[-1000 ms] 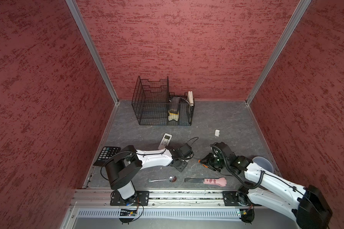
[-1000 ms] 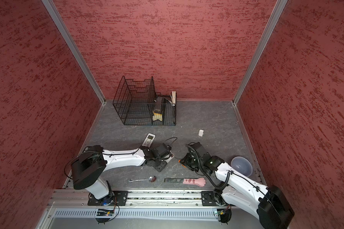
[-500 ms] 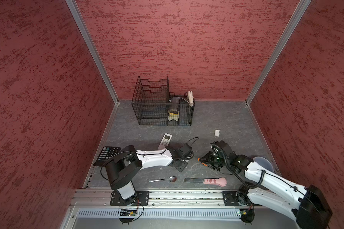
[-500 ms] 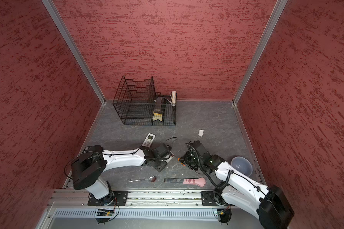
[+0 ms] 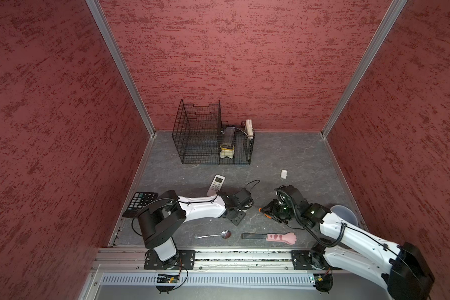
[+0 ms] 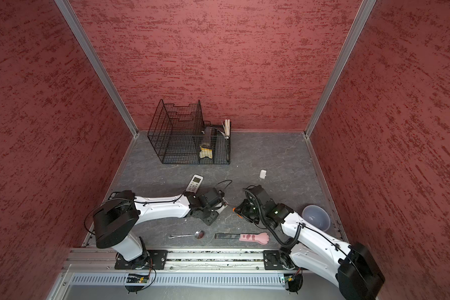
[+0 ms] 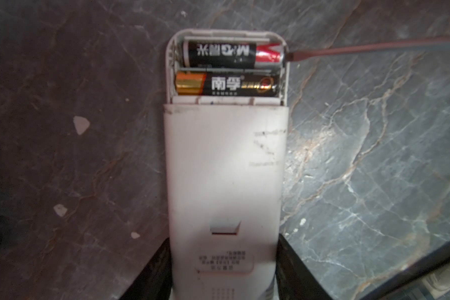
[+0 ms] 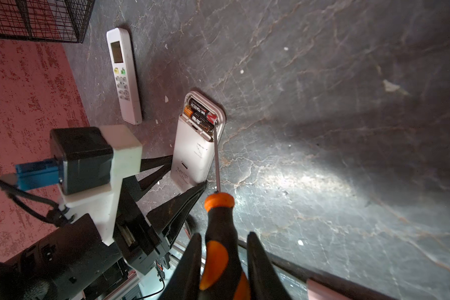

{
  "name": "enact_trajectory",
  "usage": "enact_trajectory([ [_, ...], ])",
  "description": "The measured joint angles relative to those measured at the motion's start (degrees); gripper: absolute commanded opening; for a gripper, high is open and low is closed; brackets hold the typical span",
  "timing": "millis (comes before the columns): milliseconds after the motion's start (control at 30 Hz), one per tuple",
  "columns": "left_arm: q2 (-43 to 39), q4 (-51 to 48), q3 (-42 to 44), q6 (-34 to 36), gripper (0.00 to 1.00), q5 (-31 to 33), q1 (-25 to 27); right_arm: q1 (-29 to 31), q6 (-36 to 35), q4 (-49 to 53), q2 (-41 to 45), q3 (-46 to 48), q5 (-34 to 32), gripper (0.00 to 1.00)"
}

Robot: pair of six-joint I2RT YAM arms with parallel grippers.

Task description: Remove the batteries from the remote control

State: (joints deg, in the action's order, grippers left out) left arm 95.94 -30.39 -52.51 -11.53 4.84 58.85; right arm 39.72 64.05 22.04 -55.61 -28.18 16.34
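The white remote control [image 7: 224, 168] lies back up on the grey floor, and my left gripper [image 7: 224, 249] is shut on its lower end. Its battery bay is uncovered. Two batteries lie in it side by side: a black one with a red end [image 7: 231, 53] and a black one with a gold-orange end [image 7: 226, 84]. My right gripper [image 8: 224, 241] is shut on the orange-and-black screwdriver [image 8: 218, 220]. The screwdriver's thin shaft [image 7: 374, 48] reaches the bay, with its tip at the red end of the outer battery. In both top views the two grippers [image 5: 240, 207] [image 6: 238, 210] face each other at the middle front.
A second white remote with a display [image 5: 216, 185] lies just behind the left arm. A calculator [image 5: 140, 204] is at the left edge. A spoon [image 5: 213, 235] and a pink paw-handled tool [image 5: 270, 237] lie in front. A bowl [image 5: 343, 214], a small white piece [image 5: 284, 174] and a wire basket [image 5: 211, 140] stand farther off.
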Motion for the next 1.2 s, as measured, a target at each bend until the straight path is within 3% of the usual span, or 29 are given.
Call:
enact_trajectory([
  [1200, 0.07, 0.04, 0.00, -1.05, 0.51, 0.68, 0.61, 0.37, 2.14, -2.69, -3.37, 0.28, 3.17, 0.00],
])
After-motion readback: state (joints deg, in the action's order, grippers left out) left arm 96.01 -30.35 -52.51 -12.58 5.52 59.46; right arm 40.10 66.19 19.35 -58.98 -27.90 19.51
